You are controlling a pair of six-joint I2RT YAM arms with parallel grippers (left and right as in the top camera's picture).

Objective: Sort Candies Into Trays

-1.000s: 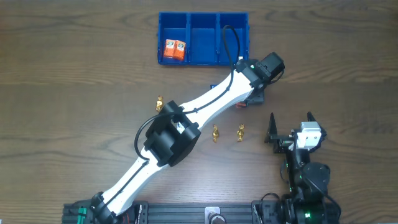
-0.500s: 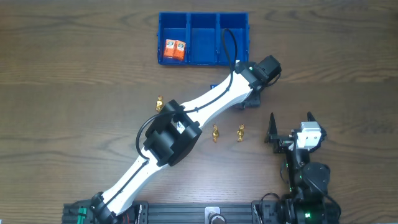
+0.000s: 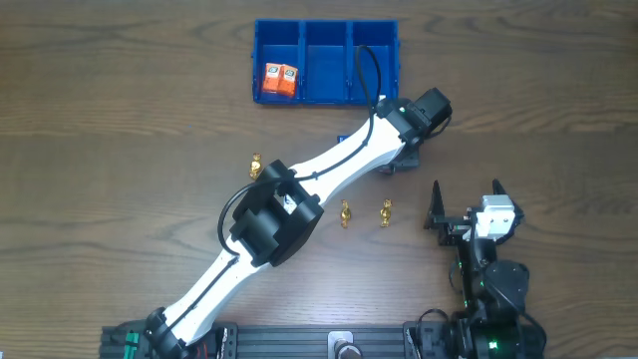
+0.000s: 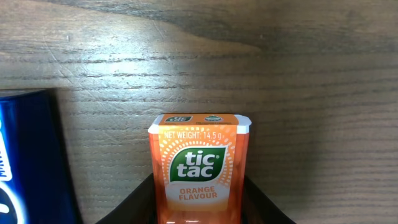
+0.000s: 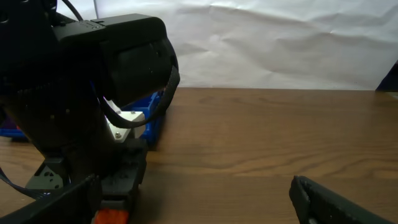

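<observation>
1. The left gripper (image 4: pixel 200 193) pinches an orange candy box (image 4: pixel 200 165), one dark finger pressed against each long side.
2. The box's long axis runs across the way the fingers point. Its white-rimmed cap end points up in the left wrist view and its printed face is turned toward the wrist camera.
3. In the top view the left arm reaches across the middle to the table's right part, just below the right end of the blue tray (image 3: pixel 326 101). The wrist covers the box there, so its heading on the table cannot be read from above.
4. The right wrist view catches a small orange piece of the box (image 5: pixel 111 217) low under the left arm's gripper. Whether it touches the wood cannot be told.
5. The left wrist view shows a blue box (image 4: pixel 28 155) lying on the table just beside the orange one, apart from it.
6. The tray's left compartment holds two orange boxes (image 3: pixel 279 80), side by side.
7. Three gold-wrapped candies lie on the wood: one (image 3: pixel 255 166) left of the arm, and two (image 3: pixel 346 213) (image 3: pixel 386 212) near each other below it.
8. The right gripper (image 3: pixel 467 189) sits near its base, fingers spread wide, holding nothing.
</observation>
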